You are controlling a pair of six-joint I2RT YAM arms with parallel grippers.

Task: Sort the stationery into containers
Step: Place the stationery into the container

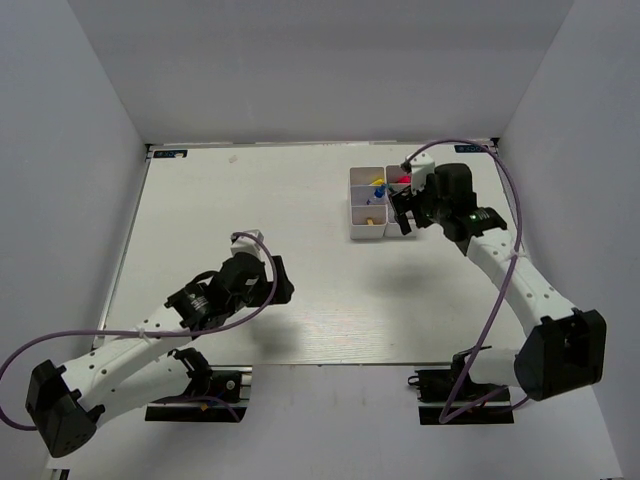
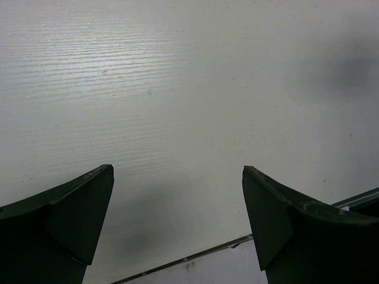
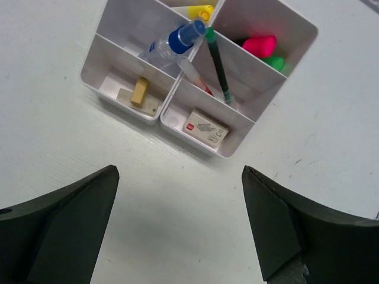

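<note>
Both claws and the sorted tray. My right claw [image 3: 179,173], jaws spread and empty, hangs just short of the tray [image 3: 189,139]. My left claw [image 2: 177,170], likewise spread, holds nothing above the table [image 2: 177,71]. Tray contents include the bottle [image 3: 172,42] leaning across two compartments, the green pen [image 3: 218,68] and the white box of staples. I judge all of them light. Pens are stiff and slick, best pinched mid-barrel; staple boxes are firm, best taken by their flat sides.

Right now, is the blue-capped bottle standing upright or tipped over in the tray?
Tipped. The blue-capped bottle lies slanted inside the tray, not on its base, cap end raised.
</note>
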